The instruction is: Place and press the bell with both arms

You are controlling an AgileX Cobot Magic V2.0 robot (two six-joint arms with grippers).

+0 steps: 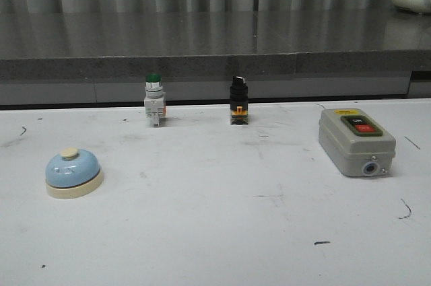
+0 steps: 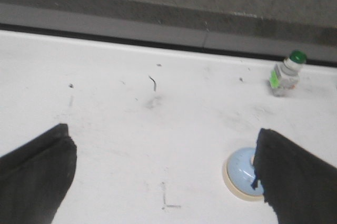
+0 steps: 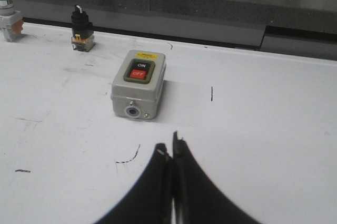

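The light-blue dome bell (image 1: 73,171) with cream base and cream button sits on the white table at the front left. In the left wrist view the bell (image 2: 241,172) lies partly behind one black finger. My left gripper (image 2: 163,150) is open wide and empty above the table, the bell beside one fingertip. My right gripper (image 3: 169,149) is shut and empty, hovering over the table short of the grey switch box (image 3: 138,83). Neither arm shows in the front view.
A grey switch box (image 1: 356,140) with ON and OFF buttons stands at the right. A green-capped pushbutton (image 1: 153,98) and a black selector switch (image 1: 238,99) stand near the back edge. A grey ledge runs behind the table.
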